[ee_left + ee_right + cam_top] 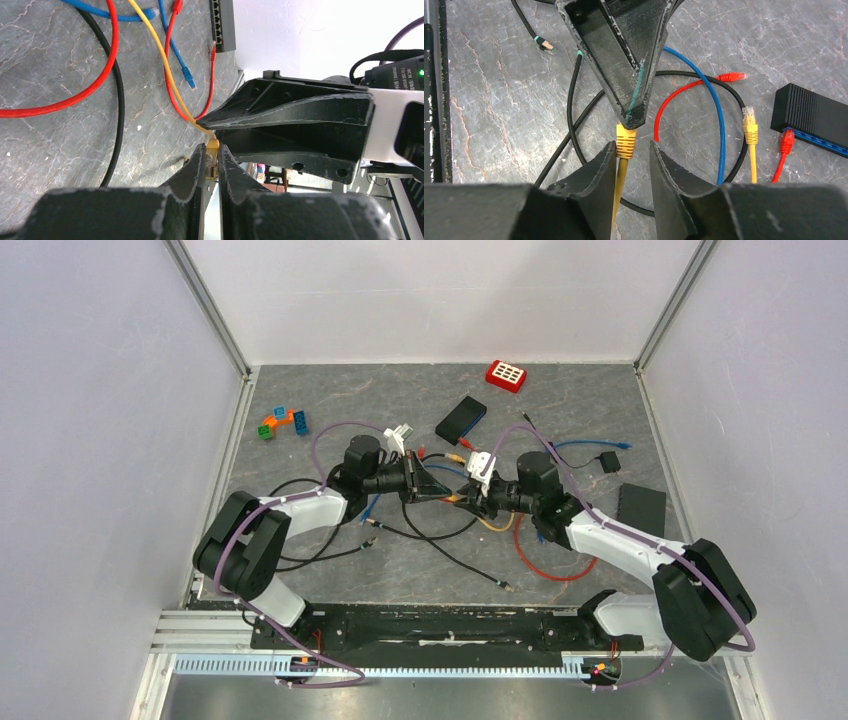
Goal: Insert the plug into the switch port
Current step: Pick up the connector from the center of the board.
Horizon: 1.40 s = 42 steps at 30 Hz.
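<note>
Just past the two bases, the arms meet over the middle of the desk [400,390]. The left end effector [212,150] is pinched shut on the yellow plug [212,165]. The right end effector [633,146] faces it tip to tip, jaws partly open astride the yellow cable [621,175] without clamping it. Farther off, the black switch [222,25] lies on the desk, well apart from the plug

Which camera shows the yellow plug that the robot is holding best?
The right wrist view: the yellow plug sits sharp and centred, its ribbed boot poking out of the left gripper. The left wrist view shows only a pinched sliver of it; the top view shows a tiny yellow speck.
</note>
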Tool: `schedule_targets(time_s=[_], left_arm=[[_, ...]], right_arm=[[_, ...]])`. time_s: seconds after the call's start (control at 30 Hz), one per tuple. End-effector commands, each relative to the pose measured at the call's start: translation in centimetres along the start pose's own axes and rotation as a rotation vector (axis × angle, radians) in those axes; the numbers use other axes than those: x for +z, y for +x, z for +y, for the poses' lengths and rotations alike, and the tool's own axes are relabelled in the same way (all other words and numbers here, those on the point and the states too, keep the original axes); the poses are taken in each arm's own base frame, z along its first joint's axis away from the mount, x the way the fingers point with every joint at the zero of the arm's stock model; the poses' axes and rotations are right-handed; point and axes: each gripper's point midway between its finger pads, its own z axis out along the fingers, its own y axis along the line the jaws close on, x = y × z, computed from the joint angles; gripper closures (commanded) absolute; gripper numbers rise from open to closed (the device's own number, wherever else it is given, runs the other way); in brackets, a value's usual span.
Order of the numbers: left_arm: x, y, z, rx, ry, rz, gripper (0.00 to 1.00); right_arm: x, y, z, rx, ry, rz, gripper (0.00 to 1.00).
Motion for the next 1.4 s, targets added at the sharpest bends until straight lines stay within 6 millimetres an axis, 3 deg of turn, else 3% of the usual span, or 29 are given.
schedule_targets(time_s=[0.0,0.07,0.13,0.23,0.33,0.4,0.5,0.57,0.7,0.77,0.87,0.93,1.1,1.23,1.37], left_arm=[[-0.1,-0.7,-1.0,-0.01,-0.01,-0.026,0.9],[-0.1,-0.7,-1.1,-0.014,-0.014,-0.029,0.9],[-0.1,-0.8,-1.2,-0.015,-0.014,-0.032,0.9],[-0.1,-0.8,-1.2,-0.019,-0.016,-0.037,0.9],[-0.2,-0.9,-1.5,-0.023,-0.012,-0.041,0.9],[-0.2,-1.1,-1.8,-0.027,-0.003,-0.046,0.9],[-0.2,-1.3,-2.3,-0.027,0.009,-0.053,0.9],[-0.2,-1.4,-2.4,-0.027,0.01,-0.055,0.9],[-0.2,-1.3,-2.4,-0.027,0.011,-0.053,0.9],[-0.3,-1.2,-2.3,-0.034,0.009,-0.05,0.9],[-0.3,-1.2,-2.6,-0.028,0.013,-0.053,0.86],[-0.5,-1.4,-2.7,-0.017,0.01,-0.061,0.76],[-0.8,-2.5,-3.2,0.06,-0.06,-0.063,0.52],[-1.7,-4.8,-4.2,0.124,-0.115,-0.116,0.48],[-2.8,-7.6,-3.9,0.175,-0.209,-0.176,0.47]], right_arm=[[-0.1,-2.1,-0.4,-0.079,0.036,-0.096,0.66],[-0.1,-2.2,-0.3,-0.091,0.042,-0.104,0.65],[-0.2,-2.1,-0.4,-0.098,0.052,-0.098,0.7],[-0.2,-1.9,-0.5,-0.106,0.056,-0.087,0.89],[-0.3,-2.3,-0.5,-0.112,0.057,-0.1,1.0],[-0.2,-2.5,-0.4,-0.109,0.051,-0.112,1.0],[0.1,-2.3,-0.2,-0.09,0.034,-0.1,0.81],[0.3,-1.8,-0.3,-0.078,0.033,-0.08,0.76],[0.6,-1.5,-0.2,-0.072,0.027,-0.077,0.88],[0.6,-1.9,0.3,-0.075,0.002,-0.09,1.0],[0.2,-2.5,-0.3,-0.085,0.042,-0.098,1.0],[-0.2,-2.9,-1.0,-0.085,0.083,-0.086,1.0],[-2.8,-4.2,-3.9,-0.115,0.223,0.002,1.0],[-6.3,-6.1,-7.1,-0.091,0.322,0.064,1.0],[-11.5,-9.9,-12.2,-0.098,0.502,0.072,1.0]])
